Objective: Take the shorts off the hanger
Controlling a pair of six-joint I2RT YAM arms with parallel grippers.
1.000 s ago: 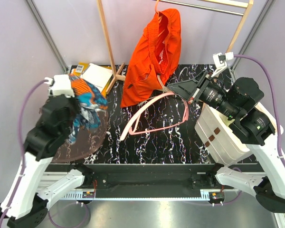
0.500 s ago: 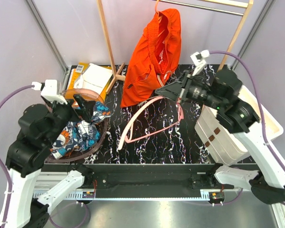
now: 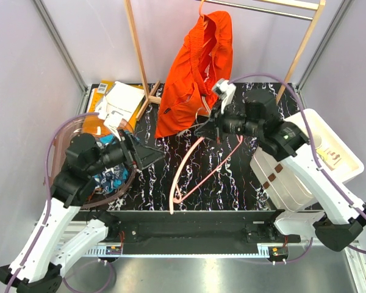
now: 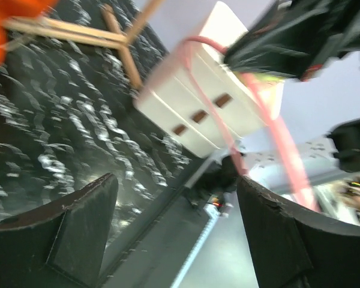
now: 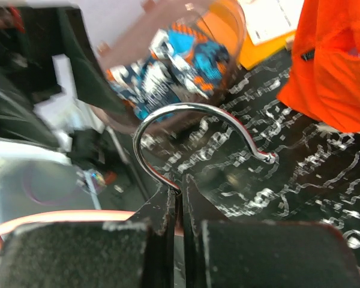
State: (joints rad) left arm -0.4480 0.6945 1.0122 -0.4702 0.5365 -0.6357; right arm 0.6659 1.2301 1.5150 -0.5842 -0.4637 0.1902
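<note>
Right tool (image 3: 208, 129) clamps the pink hanger (image 3: 192, 165) below its hook (image 5: 186, 107); left tool (image 3: 147, 156) gapes, empty. Orange shorts (image 3: 198, 73) hang from the rack (image 3: 136, 46) behind; patterned shorts (image 5: 162, 72), half hidden by the left arm (image 3: 79, 162), seemingly lie in the clear tub (image 3: 58, 143).

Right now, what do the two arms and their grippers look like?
The left arm and right arm have white lower links and black joint housings nearer the wrist. A thin purple cable loops along each, and a small white camera block sits on each wrist. The left gripper and right gripper each have two flat black fingers with rough matte faces.
</note>
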